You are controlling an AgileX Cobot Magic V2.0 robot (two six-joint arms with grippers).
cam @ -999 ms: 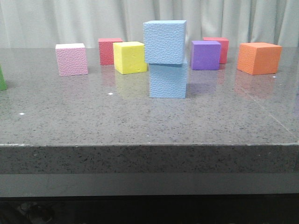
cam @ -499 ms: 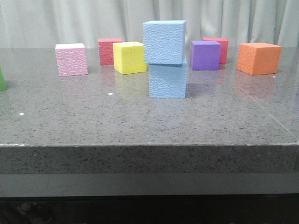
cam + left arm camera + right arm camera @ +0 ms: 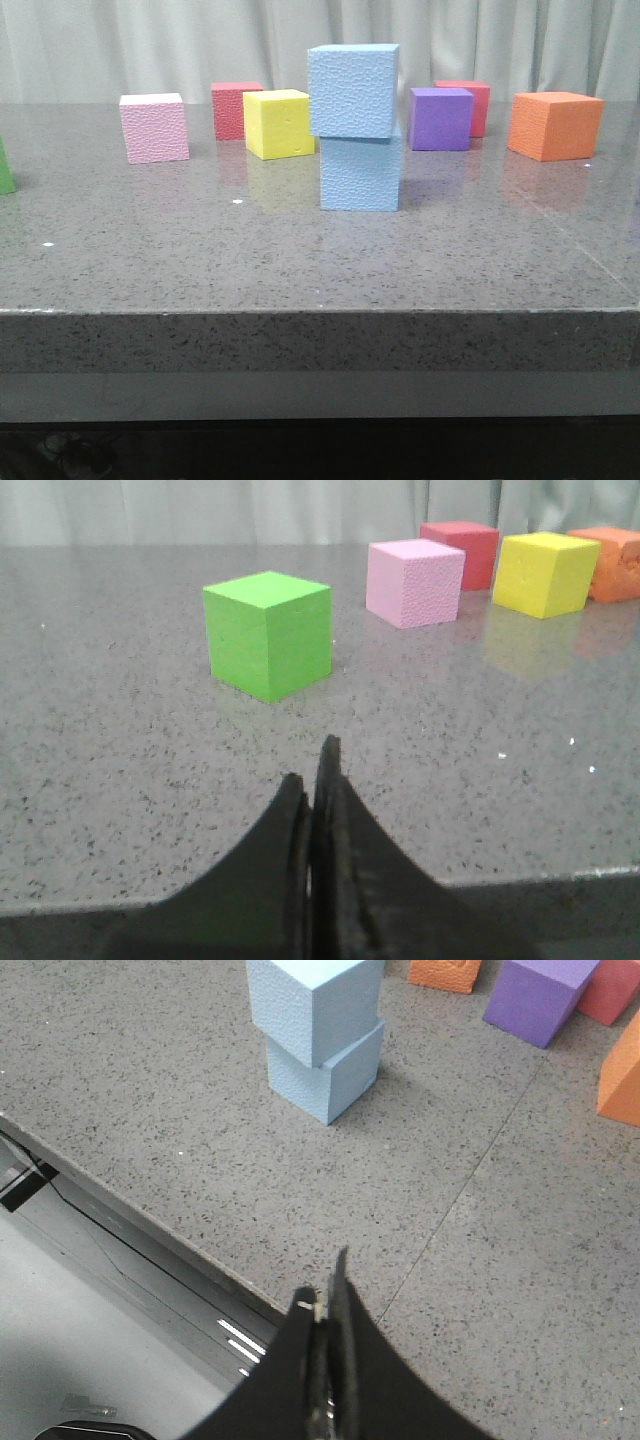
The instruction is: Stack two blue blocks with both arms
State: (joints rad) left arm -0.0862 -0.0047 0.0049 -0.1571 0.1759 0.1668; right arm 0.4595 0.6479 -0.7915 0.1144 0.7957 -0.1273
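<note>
One sky-blue block (image 3: 352, 91) sits on top of the other sky-blue block (image 3: 359, 174) in the middle of the table, the upper one shifted a little left. The stack also shows in the right wrist view, upper block (image 3: 312, 1005) on lower block (image 3: 330, 1075). No arm shows in the front view. My left gripper (image 3: 312, 775) is shut and empty over the table's near edge, facing a green cube (image 3: 268, 633). My right gripper (image 3: 325, 1285) is shut and empty at the table's front edge, well back from the stack.
Around the stack stand a pink cube (image 3: 154, 127), a yellow cube (image 3: 277, 123), two red cubes (image 3: 232, 108) (image 3: 468, 102), a purple cube (image 3: 440, 118) and an orange cube (image 3: 554, 124). A green cube's edge (image 3: 5, 170) shows at far left. The grey stone table (image 3: 300, 260) ends at a front edge.
</note>
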